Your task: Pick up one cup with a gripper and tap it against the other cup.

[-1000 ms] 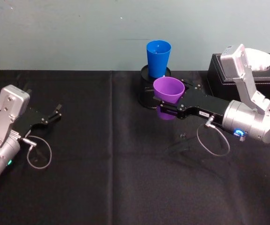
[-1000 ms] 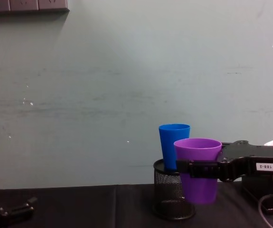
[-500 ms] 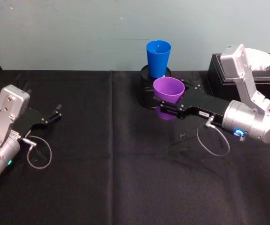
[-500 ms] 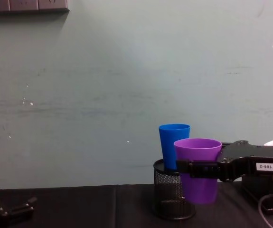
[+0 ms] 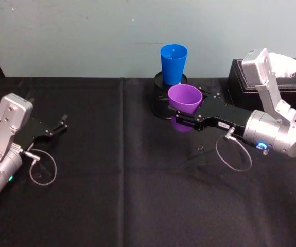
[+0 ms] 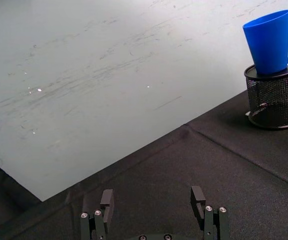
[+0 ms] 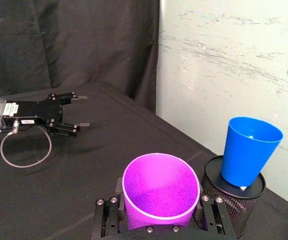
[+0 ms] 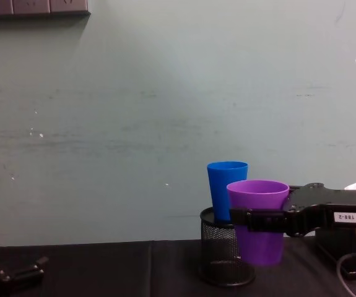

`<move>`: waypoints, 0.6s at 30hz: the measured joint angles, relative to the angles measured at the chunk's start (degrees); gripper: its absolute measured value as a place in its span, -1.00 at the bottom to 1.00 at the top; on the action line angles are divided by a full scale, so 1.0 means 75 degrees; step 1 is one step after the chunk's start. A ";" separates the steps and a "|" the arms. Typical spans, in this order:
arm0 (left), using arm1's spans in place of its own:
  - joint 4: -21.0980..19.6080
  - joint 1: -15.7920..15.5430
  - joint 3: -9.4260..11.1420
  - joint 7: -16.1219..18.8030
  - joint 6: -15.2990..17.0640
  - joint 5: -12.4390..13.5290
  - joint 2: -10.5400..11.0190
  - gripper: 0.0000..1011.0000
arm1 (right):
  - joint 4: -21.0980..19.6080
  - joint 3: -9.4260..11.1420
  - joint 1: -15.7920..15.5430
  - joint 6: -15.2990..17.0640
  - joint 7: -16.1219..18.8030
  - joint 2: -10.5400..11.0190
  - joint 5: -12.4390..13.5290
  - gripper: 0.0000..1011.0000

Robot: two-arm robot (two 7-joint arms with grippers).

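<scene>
In the head view, the right gripper [image 5: 181,120] is clamped around the body of the upright purple cup [image 5: 185,98], held just off the black tablecloth [image 5: 137,195]. The blue cup [image 5: 173,64] stands upright on the upturned wire-mesh pen holder [image 5: 158,99], just beyond the purple one and a little to its left. The left gripper [image 5: 59,125] rests at the far left, well apart, so the right arm is clearly the nearer. In the left wrist view, its fingers are spread wide with nothing between them. The right wrist view shows a narrow gap between the two cups. In the chest view, the purple rim sits below the blue rim and overlaps its right side. The tap probably calls for a short push away and slightly left.
</scene>
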 joint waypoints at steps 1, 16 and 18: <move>0.0000 0.0000 0.0000 0.0000 0.0000 0.0000 0.0000 0.99 | 0.0000 0.0000 0.0000 0.0000 0.0000 0.0000 0.0000 0.48; 0.0000 0.0000 0.0000 0.0000 0.0000 0.0000 0.0000 0.99 | 0.0275 -0.0102 0.0136 0.0046 -0.0124 -0.0108 -0.0097 0.48; 0.0000 0.0000 0.0000 0.0000 0.0000 0.0000 0.0000 0.99 | 0.0345 -0.0110 0.0173 0.0045 -0.0173 -0.0159 -0.0133 0.48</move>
